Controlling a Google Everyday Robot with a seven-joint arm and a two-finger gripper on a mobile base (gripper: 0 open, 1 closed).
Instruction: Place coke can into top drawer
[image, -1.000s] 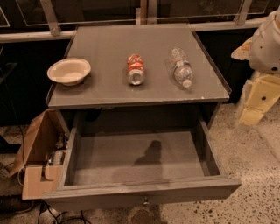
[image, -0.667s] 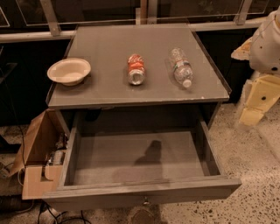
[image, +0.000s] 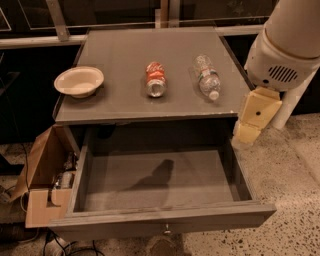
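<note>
The coke can (image: 156, 78) lies on its side in the middle of the cabinet top (image: 125, 55), its silver end facing me. The top drawer (image: 165, 216) is pulled fully open below the top, and its flat bottom holds nothing. My arm comes in from the upper right. The gripper (image: 256, 116) shows as a beige part hanging beside the cabinet's right edge, above the drawer's right wall and well to the right of the can. It holds nothing that I can see.
A clear plastic water bottle (image: 206, 76) lies right of the can. A white bowl (image: 78, 81) sits at the top's left side. A brown cardboard box (image: 42, 167) stands on the floor left of the drawer. Speckled floor is at the right.
My arm has moved left, toward the cabinet's right edge, and fills more of the view. The can, bottle, bowl and drawer have not moved.
</note>
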